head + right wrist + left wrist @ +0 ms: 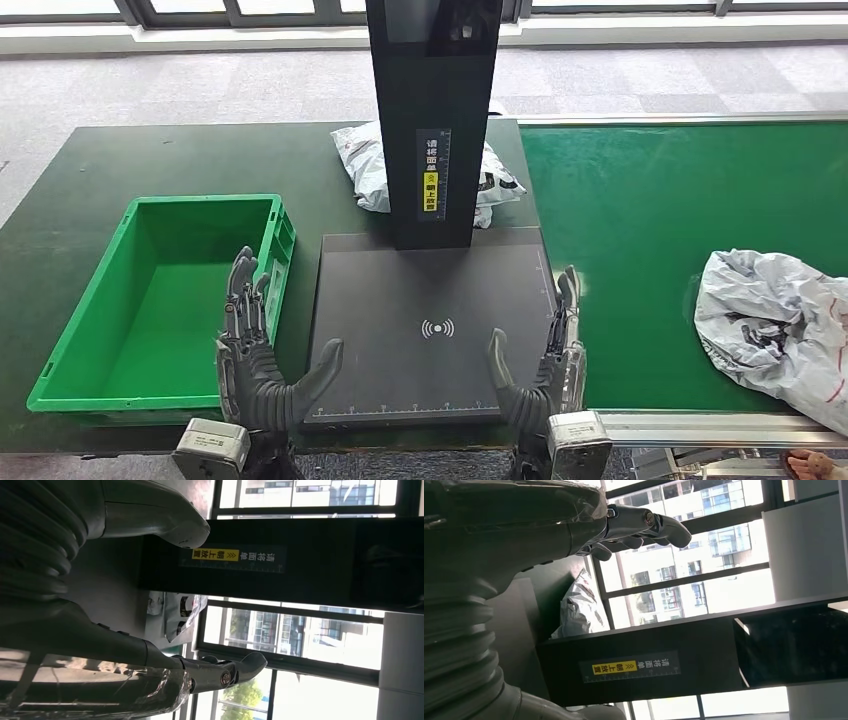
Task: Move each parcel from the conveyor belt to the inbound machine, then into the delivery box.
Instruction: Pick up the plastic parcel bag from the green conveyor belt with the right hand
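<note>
- At the near edge of the scanner plate [430,320], the left hand [262,360] and right hand [540,365] stand palms facing each other, fingers [243,290] apart and upright, holding nothing; both sit either side of the plate, so neither is placed for a pick yet
- On the belt [640,230], well to the right, a crumpled grey parcel [775,320] lies near the near rail; reaching it calls for a long sideways move of the right hand, and the rail [700,425] could catch the wrist if the approach comes in low
- The parcel is a soft, wrinkled bag: fingers may close on loose film alone, so it could slip or sag out mid-carry
- A second parcel [370,165] lies on the worktop [150,170] behind the black post [432,120], partly hidden; reaching for it risks knocking the post
- A person's fingertips [810,465] show at the lower right corner, near the rail; a swing of the right arm that way could strike them
- The green box [150,300] stands just left of the plate, close by the left hand; a careless lift could clip its rim
</note>
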Motion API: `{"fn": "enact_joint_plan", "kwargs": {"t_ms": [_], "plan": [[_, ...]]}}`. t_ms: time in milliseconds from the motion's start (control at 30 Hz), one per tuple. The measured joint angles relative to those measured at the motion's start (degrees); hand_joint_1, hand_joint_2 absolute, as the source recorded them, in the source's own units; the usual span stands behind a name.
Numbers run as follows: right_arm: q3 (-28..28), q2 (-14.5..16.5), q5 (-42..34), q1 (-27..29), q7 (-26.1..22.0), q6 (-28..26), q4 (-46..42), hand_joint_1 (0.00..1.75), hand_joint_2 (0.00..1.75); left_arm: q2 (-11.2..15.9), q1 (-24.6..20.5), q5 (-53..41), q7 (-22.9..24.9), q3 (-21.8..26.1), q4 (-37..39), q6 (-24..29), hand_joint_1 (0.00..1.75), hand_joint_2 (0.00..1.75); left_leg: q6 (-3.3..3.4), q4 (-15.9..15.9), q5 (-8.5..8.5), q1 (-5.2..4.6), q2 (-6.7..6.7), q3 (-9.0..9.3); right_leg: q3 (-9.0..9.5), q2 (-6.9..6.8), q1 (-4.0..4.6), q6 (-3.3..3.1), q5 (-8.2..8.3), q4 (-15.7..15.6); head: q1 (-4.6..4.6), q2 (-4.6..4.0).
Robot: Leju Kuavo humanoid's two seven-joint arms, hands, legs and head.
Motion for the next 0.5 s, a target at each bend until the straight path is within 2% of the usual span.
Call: {"fn": "enact_joint_plan", "kwargs": {"t_ms": [500], "plan": [[-0.2, 0.02, 1.29, 0.01, 0.1, -2.33, -0.27, 0.0, 1.75, -0.72, -2.28, 0.64, -0.01, 0.19, 2.18, -1.92, 0.0, 1.75, 0.0, 0.01, 0.0, 0.0, 0.0, 0.0, -0.01, 0.0, 0.0, 0.0, 0.0, 0.0, 0.01, 0.0]]}}
